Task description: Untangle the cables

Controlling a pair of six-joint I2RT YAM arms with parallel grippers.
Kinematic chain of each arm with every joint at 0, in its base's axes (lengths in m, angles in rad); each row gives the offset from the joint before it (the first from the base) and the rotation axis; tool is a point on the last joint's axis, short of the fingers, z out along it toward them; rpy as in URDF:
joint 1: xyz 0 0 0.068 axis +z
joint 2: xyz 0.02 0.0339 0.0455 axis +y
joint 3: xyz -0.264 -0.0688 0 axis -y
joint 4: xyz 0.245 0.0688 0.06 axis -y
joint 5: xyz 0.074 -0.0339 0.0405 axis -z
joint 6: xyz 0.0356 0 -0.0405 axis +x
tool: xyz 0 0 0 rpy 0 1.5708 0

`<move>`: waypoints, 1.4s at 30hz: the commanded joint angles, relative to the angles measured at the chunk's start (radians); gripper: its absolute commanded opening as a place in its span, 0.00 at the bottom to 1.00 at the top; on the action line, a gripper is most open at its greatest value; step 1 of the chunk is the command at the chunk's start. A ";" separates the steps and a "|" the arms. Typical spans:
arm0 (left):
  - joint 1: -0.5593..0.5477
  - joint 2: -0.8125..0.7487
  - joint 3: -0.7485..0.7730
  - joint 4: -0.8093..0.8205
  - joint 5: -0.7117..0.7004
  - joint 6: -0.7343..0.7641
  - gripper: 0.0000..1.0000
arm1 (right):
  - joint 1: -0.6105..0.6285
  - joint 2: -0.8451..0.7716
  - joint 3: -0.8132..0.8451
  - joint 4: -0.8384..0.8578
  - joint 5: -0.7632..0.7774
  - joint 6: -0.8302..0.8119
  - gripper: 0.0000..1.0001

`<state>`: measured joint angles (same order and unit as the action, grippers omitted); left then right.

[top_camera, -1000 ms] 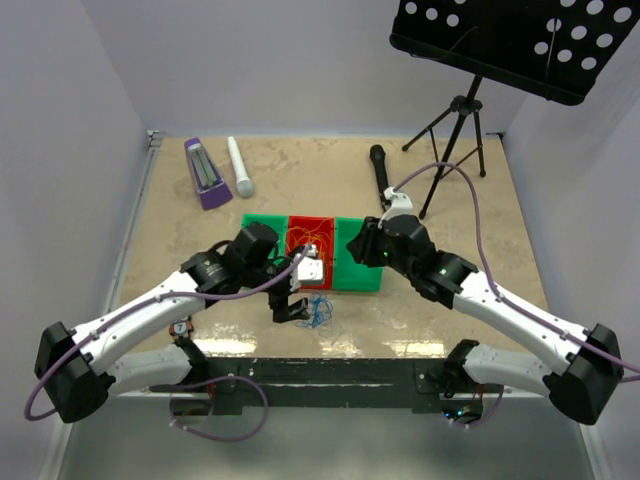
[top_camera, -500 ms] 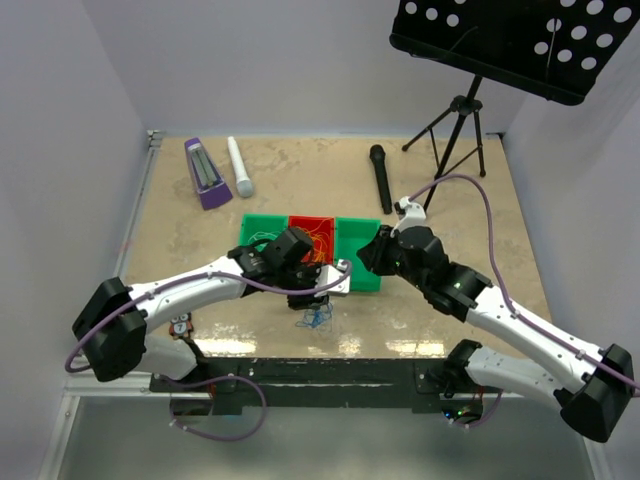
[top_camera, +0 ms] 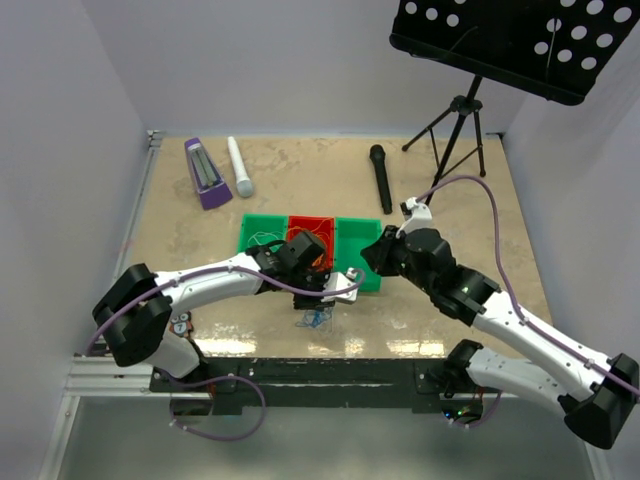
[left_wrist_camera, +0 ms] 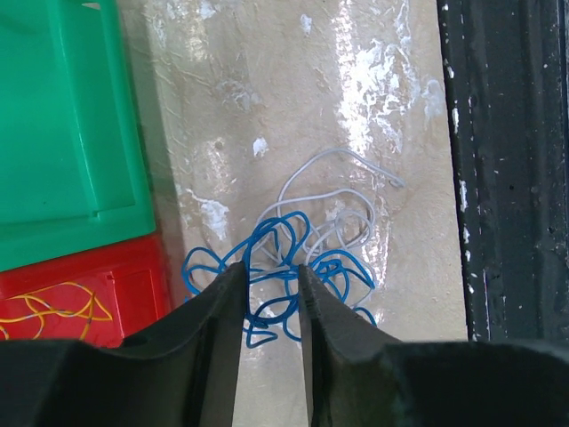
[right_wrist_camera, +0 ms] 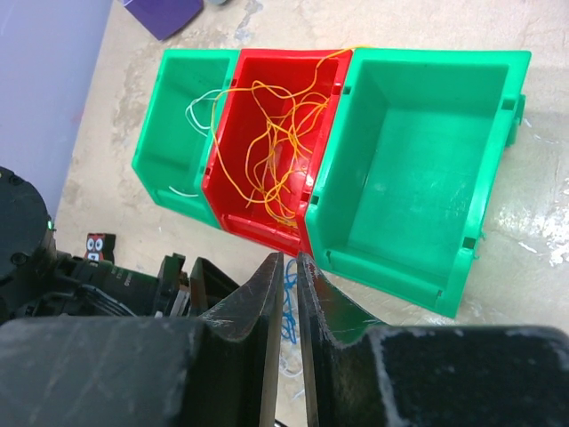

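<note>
Cables (left_wrist_camera: 271, 233) lie lower centre on table (left_wrist_camera: 356, 107) between bins (left_wrist_camera: 62, 133) and black front edge (left_wrist_camera: 507, 178), left hand (left_wrist_camera: 268, 271) straddling them, grip unclear; right hand (right_wrist_camera: 290, 260) barely parted, empty.

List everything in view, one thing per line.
blue thin cable: one tangle, blue, on the table before the bins
white thin cable: two, white, one overlapping the blue tangle, one in the left-side green bin
orange-yellow thin cable: one tangle, orange-yellow, in the red bin
green plastic bin: two, green, flanking the red one
red plastic bin: one, red, middle of the row
white microphone: one, white, far left
black microphone: one, black, far right
purple wedge-shaped block: one, purple, beside the white microphone
black music stand: one, black, far right corner
beige stone-patterned table: one, beige, under the bins
left gripper: one, black, open astride blue loops
right gripper: one, black, narrowly open, empty
</note>
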<state>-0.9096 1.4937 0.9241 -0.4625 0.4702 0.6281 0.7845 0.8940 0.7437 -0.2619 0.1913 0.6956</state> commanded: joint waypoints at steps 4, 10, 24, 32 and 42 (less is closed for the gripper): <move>-0.003 -0.001 0.068 0.010 0.002 0.027 0.09 | -0.005 -0.035 0.028 -0.025 0.019 -0.016 0.15; -0.003 -0.065 0.162 -0.108 0.059 -0.048 0.02 | -0.005 -0.035 -0.004 0.001 -0.039 -0.044 0.23; -0.003 -0.280 0.491 -0.424 0.160 0.013 0.00 | -0.004 -0.033 -0.127 0.182 -0.338 -0.074 0.53; -0.003 -0.299 0.618 -0.400 0.133 -0.064 0.00 | -0.004 -0.061 -0.150 0.296 -0.420 -0.094 0.53; 0.000 -0.366 0.521 -0.298 -0.050 -0.088 0.00 | -0.004 -0.190 -0.170 0.210 -0.329 -0.065 0.50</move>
<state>-0.9104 1.1599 1.4681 -0.8165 0.5209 0.5671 0.7841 0.7513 0.5823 -0.0383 -0.1665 0.6281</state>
